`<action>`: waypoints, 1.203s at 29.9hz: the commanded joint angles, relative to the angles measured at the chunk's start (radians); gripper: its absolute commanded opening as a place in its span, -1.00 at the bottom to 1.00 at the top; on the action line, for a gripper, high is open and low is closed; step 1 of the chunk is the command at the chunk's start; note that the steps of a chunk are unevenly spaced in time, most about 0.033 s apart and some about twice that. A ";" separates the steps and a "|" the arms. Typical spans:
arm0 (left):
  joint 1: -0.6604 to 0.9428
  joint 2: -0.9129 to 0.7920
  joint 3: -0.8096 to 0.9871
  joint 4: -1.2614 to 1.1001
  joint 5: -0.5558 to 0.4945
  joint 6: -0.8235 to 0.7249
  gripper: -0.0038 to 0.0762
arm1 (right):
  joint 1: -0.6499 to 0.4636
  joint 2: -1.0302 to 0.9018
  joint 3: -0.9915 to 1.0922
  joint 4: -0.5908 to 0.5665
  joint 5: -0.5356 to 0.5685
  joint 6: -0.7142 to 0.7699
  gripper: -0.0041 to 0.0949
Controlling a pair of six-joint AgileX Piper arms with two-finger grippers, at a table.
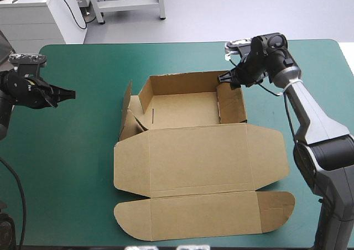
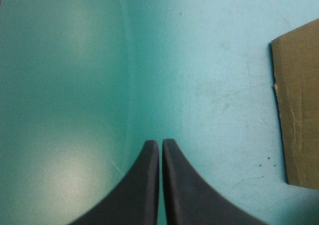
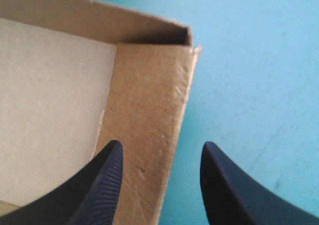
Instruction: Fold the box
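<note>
The box point(image 1: 199, 161) lies open in the middle of the table, on the teal-green cover point(image 1: 83, 167). Nearest the robot is its long front flap with rounded ends, flat beside the table's near edge. Beyond that flap the lid point(image 1: 202, 150) lies flat as well, a short flap spread at each side. Farther on stands the tray point(image 1: 182, 109), with its back and right walls raised, while the board on its left side leans outward and is not upright. To the left, about level with the tray and well apart from it, the left gripper point(image 1: 71, 94) hangs over bare cover with its black fingers pressed together into one point. Its wrist view shows the left gripper point(image 2: 160, 142) above the cover point(image 2: 75, 85), with an edge of the box point(image 2: 299, 110) off to one side. Farthest out, the right gripper point(image 1: 224, 77) sits at the tray's far right corner. In its wrist view the right gripper point(image 3: 162, 144) is about half open, with the box's point(image 3: 149, 85) right wall between the fingers, one finger on the tray's inner side and the other outside over the cover. Whether either finger touches the wall cannot be told.
</note>
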 commanded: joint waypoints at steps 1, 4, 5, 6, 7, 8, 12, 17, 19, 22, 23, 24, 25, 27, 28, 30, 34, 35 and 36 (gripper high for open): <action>0.004 -0.029 -0.032 -0.011 -0.038 0.001 -0.90 | 0.001 -0.085 -0.088 -0.033 0.015 -0.011 0.00; 0.004 -0.029 -0.032 -0.011 -0.038 0.004 -0.90 | 0.001 -0.104 -0.092 -0.030 0.015 0.005 -0.02; 0.004 -0.029 -0.032 -0.011 -0.038 0.010 -0.90 | 0.001 -0.107 -0.089 -0.019 0.017 0.005 -0.02; 0.004 -0.029 -0.032 -0.011 -0.038 0.014 -0.90 | 0.001 -0.114 -0.081 0.008 0.017 0.013 -0.02; 0.004 -0.029 -0.032 -0.011 -0.035 0.014 -0.90 | 0.001 -0.114 -0.074 0.027 0.017 0.013 -0.02; 0.004 -0.029 -0.032 -0.008 -0.035 0.014 -0.90 | 0.001 -0.116 -0.063 0.058 0.017 0.013 -0.02; 0.004 -0.029 -0.032 -0.003 -0.027 0.016 -0.90 | 0.001 -0.116 0.003 0.088 0.017 0.013 -0.02; 0.004 -0.029 -0.032 -0.003 -0.034 0.031 -0.90 | 0.001 -0.105 0.106 0.018 0.017 0.018 -0.02; 0.004 -0.029 -0.032 -0.003 -0.039 0.033 -0.90 | 0.001 -0.092 0.124 0.033 0.017 0.018 -0.02; 0.004 -0.029 -0.032 -0.007 -0.050 0.033 -0.90 | 0.001 -0.058 0.124 0.086 0.013 0.016 -0.02; 0.004 -0.029 -0.032 -0.007 -0.049 0.033 -0.90 | 0.001 -0.043 0.124 0.096 0.013 0.011 -0.02; 0.004 -0.029 -0.032 -0.007 -0.049 0.033 -0.90 | 0.001 -0.032 0.124 0.099 0.011 0.005 -0.02; 0.004 -0.029 -0.032 -0.007 -0.047 0.033 -0.90 | 0.001 -0.022 0.124 0.099 0.011 0.005 -0.02; 0.004 -0.029 -0.032 -0.007 -0.043 0.033 -0.90 | 0.001 0.003 0.124 0.099 0.011 -0.001 -0.02; 0.004 -0.029 -0.032 -0.007 -0.039 0.035 -0.90 | 0.001 0.014 0.124 0.097 0.011 -0.009 -0.02; 0.004 -0.029 -0.032 -0.007 -0.032 0.040 -0.90 | 0.001 0.029 0.125 0.097 0.013 -0.019 -0.07; 0.004 -0.029 -0.032 -0.007 -0.025 0.044 -0.90 | 0.001 0.037 0.125 0.097 -0.003 -0.024 -0.76; 0.004 -0.029 -0.032 -0.007 -0.025 0.044 -0.90 | 0.001 0.037 0.123 0.097 -0.005 -0.024 -0.97; 0.004 -0.029 -0.032 -0.007 -0.025 0.044 -0.90 | 0.001 0.037 0.121 0.097 -0.005 -0.024 -0.93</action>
